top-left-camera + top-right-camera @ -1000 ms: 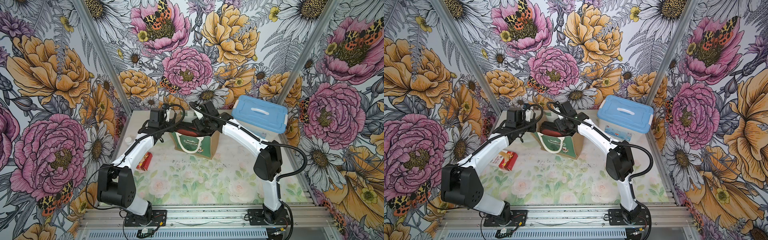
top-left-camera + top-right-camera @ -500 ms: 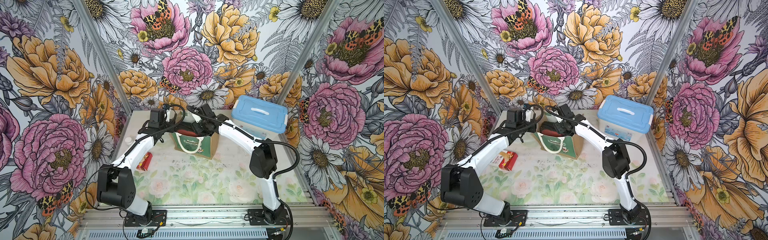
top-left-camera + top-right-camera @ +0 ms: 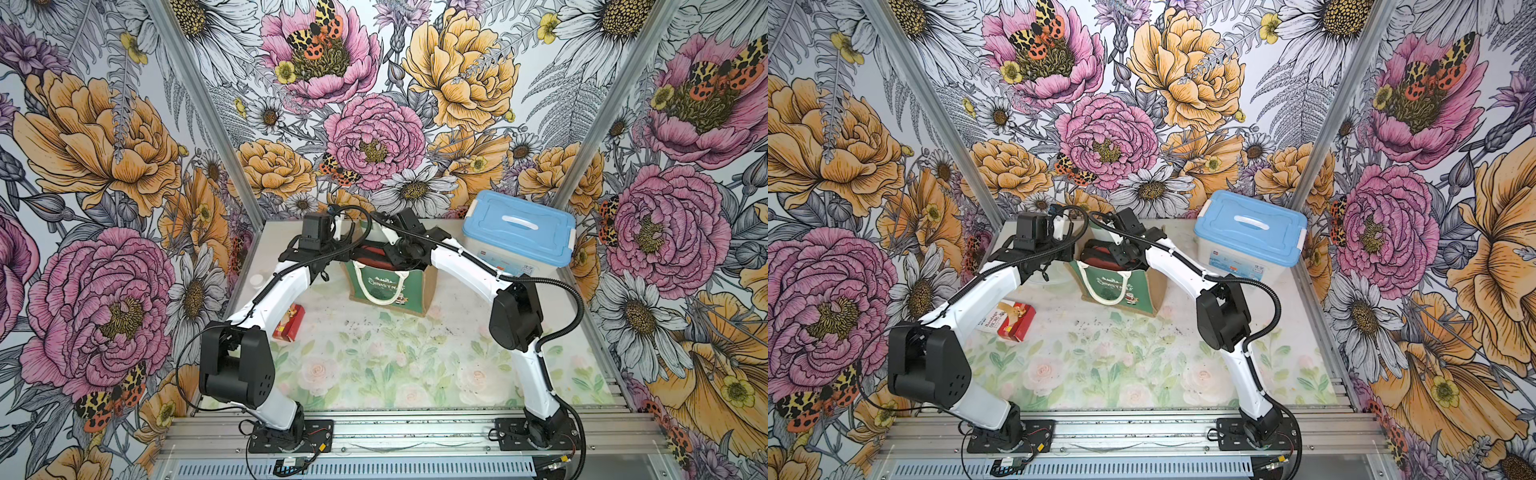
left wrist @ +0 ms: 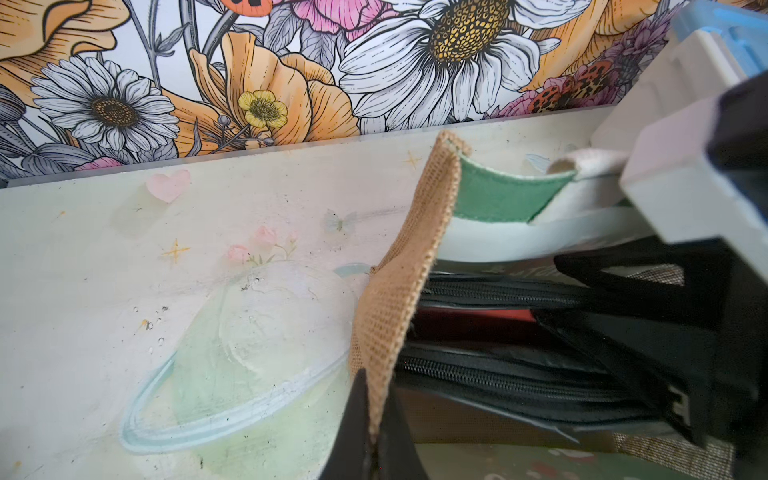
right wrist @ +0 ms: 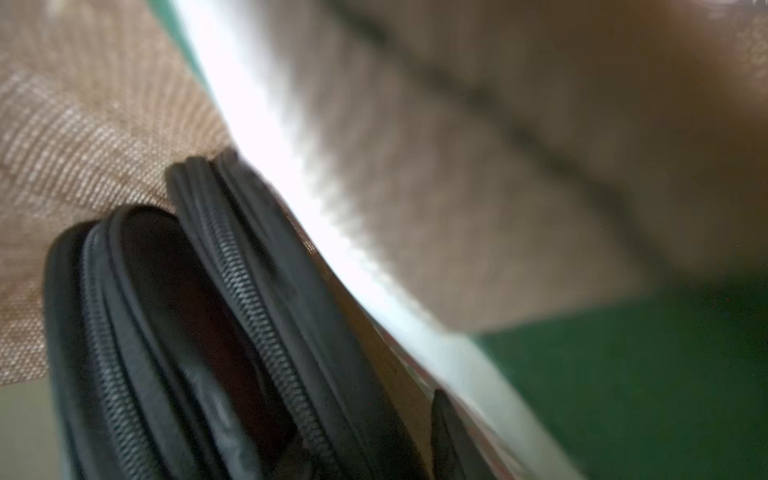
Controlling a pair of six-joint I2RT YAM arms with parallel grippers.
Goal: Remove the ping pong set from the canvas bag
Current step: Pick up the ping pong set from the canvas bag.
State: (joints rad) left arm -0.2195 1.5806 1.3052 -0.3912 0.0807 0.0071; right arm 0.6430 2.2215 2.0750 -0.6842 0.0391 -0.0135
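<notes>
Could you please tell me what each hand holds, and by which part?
Left hand pinches the canvas bag by its burlap side rim; right hand: unclear.

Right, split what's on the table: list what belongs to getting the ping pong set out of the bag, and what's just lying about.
Job: bag, upright; set, inside it; left gripper, pinching the bag's burlap edge; right gripper, reaching into the bag at the set.
Lying about: blue-lidded box; red carton.
</notes>
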